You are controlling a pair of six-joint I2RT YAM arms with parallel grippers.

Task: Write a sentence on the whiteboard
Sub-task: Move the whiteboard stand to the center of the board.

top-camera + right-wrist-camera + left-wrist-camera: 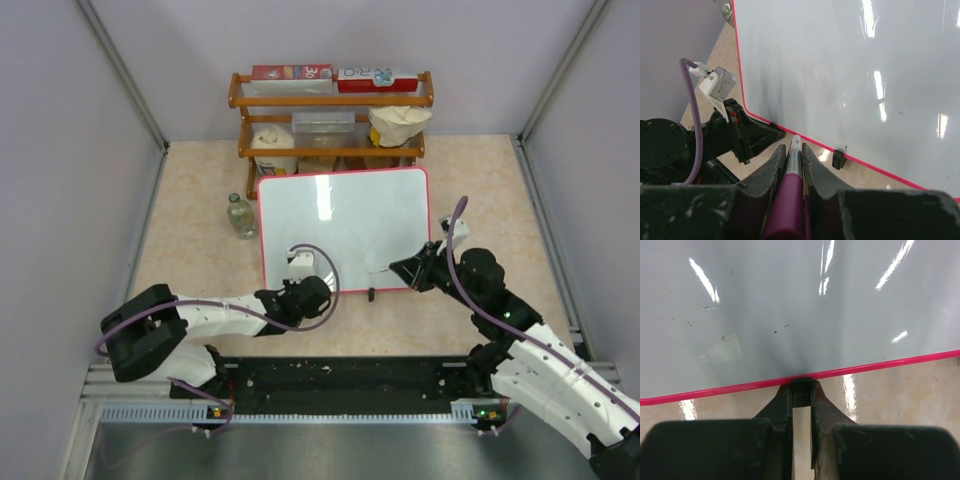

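Beige tabletop (200, 200). Whiteboard (345, 225) centre, blank; writing not begun. Left gripper (801, 387) pinched shut on black clip foot (801, 397), near edge. Right gripper (792, 150) clamps magenta marker (789, 200), tip just off frame. Next: tip onto board, start first letter.

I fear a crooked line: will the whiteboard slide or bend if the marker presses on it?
Likely stiff: the whiteboard looks like a flat framed panel, so little bending. It could slide on the smooth table, but the left tool, shut on the black clip at its edge, probably steadies it. Its glossy face may let the marker tip skid.
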